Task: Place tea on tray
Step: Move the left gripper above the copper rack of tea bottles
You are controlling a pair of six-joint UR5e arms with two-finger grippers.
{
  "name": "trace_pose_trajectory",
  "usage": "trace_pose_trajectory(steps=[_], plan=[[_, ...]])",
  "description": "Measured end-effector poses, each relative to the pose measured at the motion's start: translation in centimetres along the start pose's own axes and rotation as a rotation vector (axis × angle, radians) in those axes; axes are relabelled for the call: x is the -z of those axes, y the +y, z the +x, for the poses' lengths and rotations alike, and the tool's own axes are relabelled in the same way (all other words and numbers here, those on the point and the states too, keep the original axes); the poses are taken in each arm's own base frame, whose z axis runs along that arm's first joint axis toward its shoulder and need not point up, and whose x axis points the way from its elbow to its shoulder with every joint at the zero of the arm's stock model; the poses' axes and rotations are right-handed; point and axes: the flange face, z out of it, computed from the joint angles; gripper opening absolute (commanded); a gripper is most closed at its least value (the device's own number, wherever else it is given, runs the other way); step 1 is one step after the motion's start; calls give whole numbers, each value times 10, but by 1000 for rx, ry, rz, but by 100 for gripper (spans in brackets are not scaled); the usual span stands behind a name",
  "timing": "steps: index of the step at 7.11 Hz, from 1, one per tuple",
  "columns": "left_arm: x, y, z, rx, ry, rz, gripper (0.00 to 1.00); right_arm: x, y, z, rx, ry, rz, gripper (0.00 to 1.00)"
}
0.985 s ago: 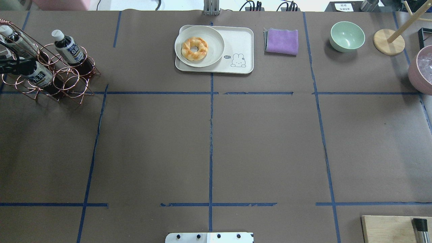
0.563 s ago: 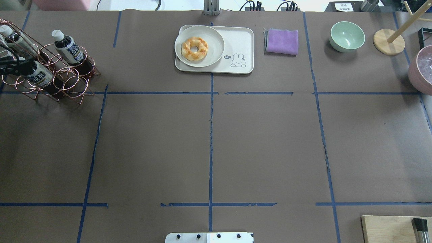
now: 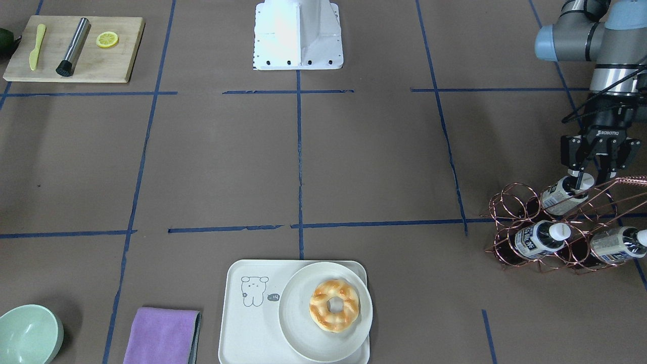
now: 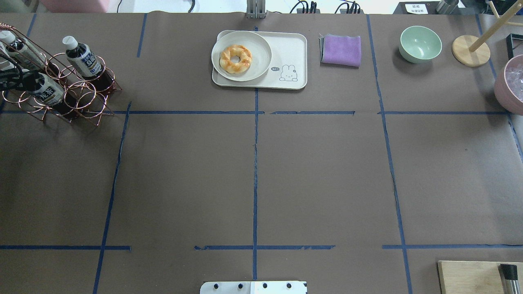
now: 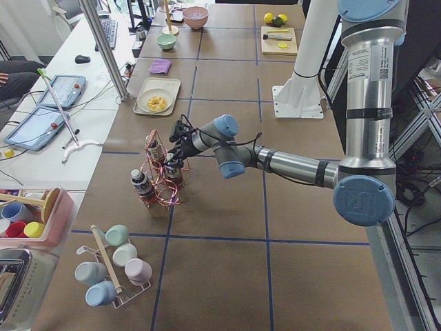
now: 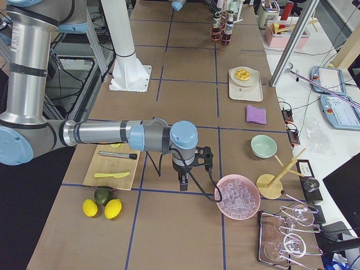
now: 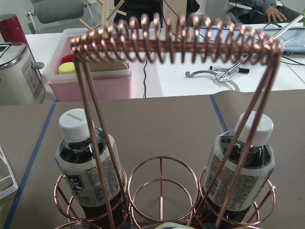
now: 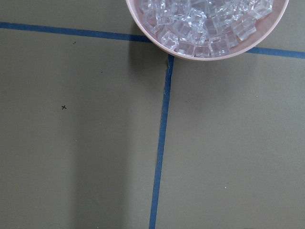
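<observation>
**Closing on the tea in the rack (image 3: 510,203)**

Our left pincer (image 3: 587,178) is closing on the tea, and the tea still sits in its ring. The tray (image 3: 247,336) waits well apart, bare beside its plate (image 3: 295,323). The right pincer (image 6: 183,179) is apart.

We see the tea (image 3: 558,196): small clear btl, dark brown liquid, white cap, pale label w/ dark print. It leans in a ring of the copper wire rack (image 3: 579,242) at the table's left end, in the row nearest the robot. The tray (image 3: 247,328) is well apart at the far-centre edge: cream-white, rect., rounded corners, raised rim, lying flat. It has a grey bear drawing, and a round plate (image 3: 303,323) covers one half.
</observation>
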Motion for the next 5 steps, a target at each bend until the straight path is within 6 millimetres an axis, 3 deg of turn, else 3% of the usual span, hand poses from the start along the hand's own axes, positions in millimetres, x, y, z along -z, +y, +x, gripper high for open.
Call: trace_pose_trajectory(steps=[1, 5], plan=[[1, 0, 1, -1, 4, 1, 0, 0, 0, 0, 0, 0, 0, 100], [7, -9, 14, -10, 55, -10, 0, 0, 0, 0, 0, 0, 0, 100]])
